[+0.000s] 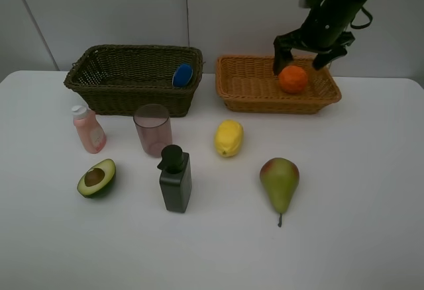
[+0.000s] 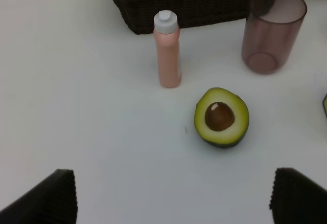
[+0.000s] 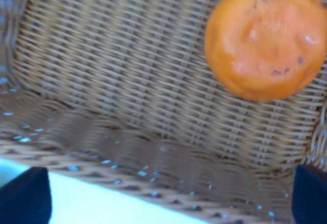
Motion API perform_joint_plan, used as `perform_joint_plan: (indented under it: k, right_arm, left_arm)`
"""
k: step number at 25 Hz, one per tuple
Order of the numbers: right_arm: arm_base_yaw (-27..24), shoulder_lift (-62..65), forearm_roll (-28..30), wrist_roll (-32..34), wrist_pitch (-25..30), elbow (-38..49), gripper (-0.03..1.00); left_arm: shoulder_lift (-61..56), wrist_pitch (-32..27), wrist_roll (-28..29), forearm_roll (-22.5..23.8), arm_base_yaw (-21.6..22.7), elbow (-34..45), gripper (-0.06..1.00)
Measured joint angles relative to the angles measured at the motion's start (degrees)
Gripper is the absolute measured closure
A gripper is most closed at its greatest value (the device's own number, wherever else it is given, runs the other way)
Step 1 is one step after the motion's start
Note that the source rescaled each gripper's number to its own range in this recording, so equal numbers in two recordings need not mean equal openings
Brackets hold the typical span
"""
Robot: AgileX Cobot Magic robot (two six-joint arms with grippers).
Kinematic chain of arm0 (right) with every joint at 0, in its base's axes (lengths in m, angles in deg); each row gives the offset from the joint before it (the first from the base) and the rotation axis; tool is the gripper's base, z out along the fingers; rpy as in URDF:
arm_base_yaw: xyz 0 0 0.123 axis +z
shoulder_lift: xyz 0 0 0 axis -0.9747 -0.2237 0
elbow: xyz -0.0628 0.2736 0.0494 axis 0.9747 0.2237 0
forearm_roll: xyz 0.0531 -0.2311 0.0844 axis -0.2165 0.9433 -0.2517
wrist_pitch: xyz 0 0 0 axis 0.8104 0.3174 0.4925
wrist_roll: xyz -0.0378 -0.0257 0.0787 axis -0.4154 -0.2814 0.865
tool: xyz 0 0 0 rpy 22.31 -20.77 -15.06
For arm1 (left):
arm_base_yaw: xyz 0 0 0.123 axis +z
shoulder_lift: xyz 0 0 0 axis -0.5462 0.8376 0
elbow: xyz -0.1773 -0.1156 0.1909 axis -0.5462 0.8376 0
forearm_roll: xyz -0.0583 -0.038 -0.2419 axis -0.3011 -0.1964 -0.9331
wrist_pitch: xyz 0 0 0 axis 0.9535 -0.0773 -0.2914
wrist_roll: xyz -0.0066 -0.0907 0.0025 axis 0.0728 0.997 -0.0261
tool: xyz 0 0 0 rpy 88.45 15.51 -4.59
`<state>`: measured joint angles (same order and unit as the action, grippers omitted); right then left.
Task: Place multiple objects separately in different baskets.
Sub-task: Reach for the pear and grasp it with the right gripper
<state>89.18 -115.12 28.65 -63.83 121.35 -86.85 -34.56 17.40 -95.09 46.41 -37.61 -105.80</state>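
Well, your widest open room is the bare white table (image 1: pixel 358 204) to the right of the green-red pear (image 1: pixel 279 183) and along the near edge in front of the black pump bottle (image 1: pixel 175 179). Both baskets sit at the far edge, near the wall and close side by side. The translucent cup (image 1: pixel 153 129), pink bottle (image 1: pixel 89 130) and avocado half (image 1: pixel 97 177) crowd the left-middle.

The shallow tan basket (image 1: pixel 252 98) holds the orange (image 1: pixel 293 79), which lies on its floor toward the right end. Your right gripper (image 1: pixel 301 61) hangs just above it, jaws spread wide, gripping nothing. The dark basket (image 1: pixel 132 98) holds a blue oval object. Your left gripper (image 2: pixel 173 198) hovers over the table near the avocado half, spread wide and holding nothing.
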Motion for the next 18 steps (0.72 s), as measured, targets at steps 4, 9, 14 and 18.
perform_joint_plan:
  k: [4, 9, 14, 18]
  right_arm:
    - [2.62, 2.72, 3.19, 4.21, 3.91, 0.00, -0.03]
    - [6.05, 5.60, 4.65, 6.54, 7.43, 1.80, -0.03]
    - [8.23, 12.19, 4.63, 9.88, 4.32, 10.66, -0.03]
    - [10.11, 17.27, 4.58, 13.58, 0.84, 19.37, -0.03]
  left_arm:
    - [0.00, 0.00, 0.00, 0.00, 0.00, 0.00, -0.05]
    - [0.00, 0.00, 0.00, 0.00, 0.00, 0.00, -0.05]
    - [0.00, 0.00, 0.00, 0.00, 0.00, 0.00, -0.05]
    - [0.00, 0.00, 0.00, 0.00, 0.00, 0.00, -0.05]
